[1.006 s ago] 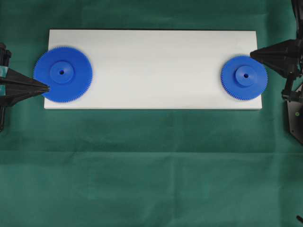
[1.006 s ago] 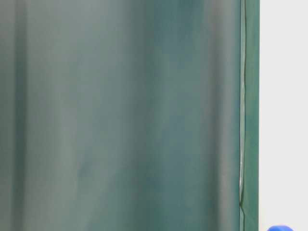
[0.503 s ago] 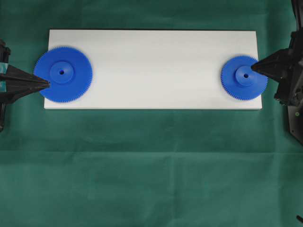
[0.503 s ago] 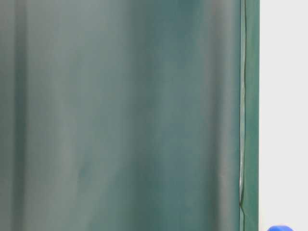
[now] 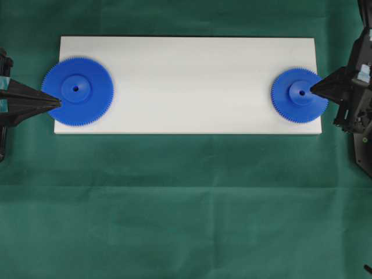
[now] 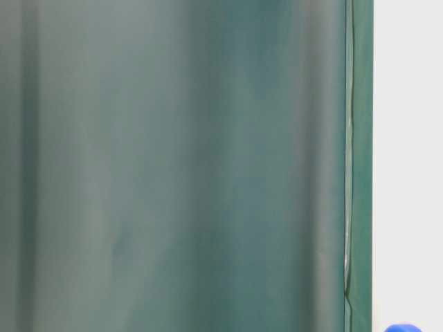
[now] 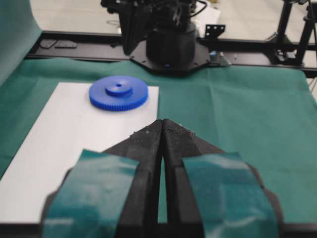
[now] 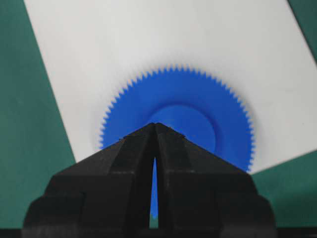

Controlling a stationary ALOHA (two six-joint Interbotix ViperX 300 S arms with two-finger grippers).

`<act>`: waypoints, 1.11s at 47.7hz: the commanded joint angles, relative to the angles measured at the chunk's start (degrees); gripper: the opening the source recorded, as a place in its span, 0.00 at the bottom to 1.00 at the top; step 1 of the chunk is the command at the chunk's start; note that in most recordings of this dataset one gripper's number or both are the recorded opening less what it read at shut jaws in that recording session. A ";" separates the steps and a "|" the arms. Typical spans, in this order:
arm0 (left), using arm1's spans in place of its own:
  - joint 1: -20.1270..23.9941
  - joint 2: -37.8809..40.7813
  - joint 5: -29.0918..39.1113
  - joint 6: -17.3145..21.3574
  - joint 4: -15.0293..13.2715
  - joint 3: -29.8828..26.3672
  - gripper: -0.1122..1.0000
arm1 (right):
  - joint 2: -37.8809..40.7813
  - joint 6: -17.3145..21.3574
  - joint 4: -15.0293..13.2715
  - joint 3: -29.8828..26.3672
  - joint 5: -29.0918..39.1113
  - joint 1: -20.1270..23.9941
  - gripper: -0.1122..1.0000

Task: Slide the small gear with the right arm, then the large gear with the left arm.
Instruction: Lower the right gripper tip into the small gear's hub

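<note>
Resting: white board (image 5: 186,58) on green cloth | large gear (image 5: 77,91) on board's L end, L gripper (image 5: 57,104) clenched at its rim | small gear (image 5: 300,95) R end, unmoved | R gripper (image 5: 314,89) clenched, has shifted onto hub edge; push looks imminent

Setting: robotics lab test station. You face a table draped in dark green cloth (image 5: 186,203), creased in squares, with a plain white board (image 5: 186,81) laid flat as a work surface. Beyond the cloth's far edge you see a black metal frame rail (image 7: 99,42), a black arm base (image 7: 171,47) with cabling, and a bare pale floor (image 7: 247,17).
</note>
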 commanded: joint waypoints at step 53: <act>0.18 0.70 -0.79 0.09 -0.09 -0.70 0.10 | 16.00 0.09 -0.26 -0.53 -8.00 -3.52 0.56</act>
